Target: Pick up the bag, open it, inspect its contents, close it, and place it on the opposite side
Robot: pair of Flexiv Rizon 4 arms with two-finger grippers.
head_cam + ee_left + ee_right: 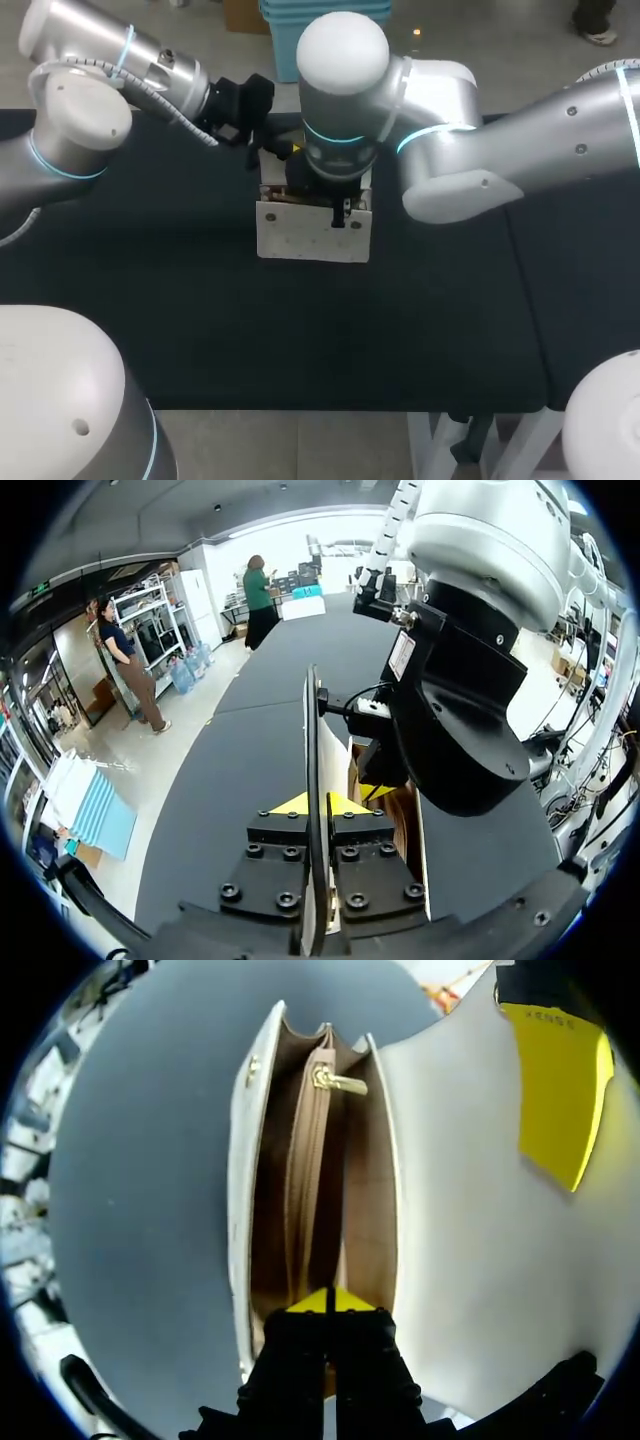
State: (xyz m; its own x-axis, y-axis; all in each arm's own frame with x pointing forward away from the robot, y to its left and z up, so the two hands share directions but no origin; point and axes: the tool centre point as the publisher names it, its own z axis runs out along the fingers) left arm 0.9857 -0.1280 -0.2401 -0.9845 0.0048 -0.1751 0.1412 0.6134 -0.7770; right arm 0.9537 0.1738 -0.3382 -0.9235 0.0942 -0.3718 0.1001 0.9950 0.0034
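A white bag stands open in the middle of the dark table. My left gripper is shut on the edge of the bag's flap, holding it up; in the head view this gripper sits at the bag's far left corner. My right arm's wrist hangs straight over the bag and hides its fingers there. In the right wrist view my right gripper is shut, tips together inside the tan interior, above a zipped middle pocket with a gold pull. The raised flap lies beside it, with a left yellow fingertip on it.
The dark table cloth spreads wide on both sides of the bag and toward the front edge. My two arms crowd the space just behind and above the bag.
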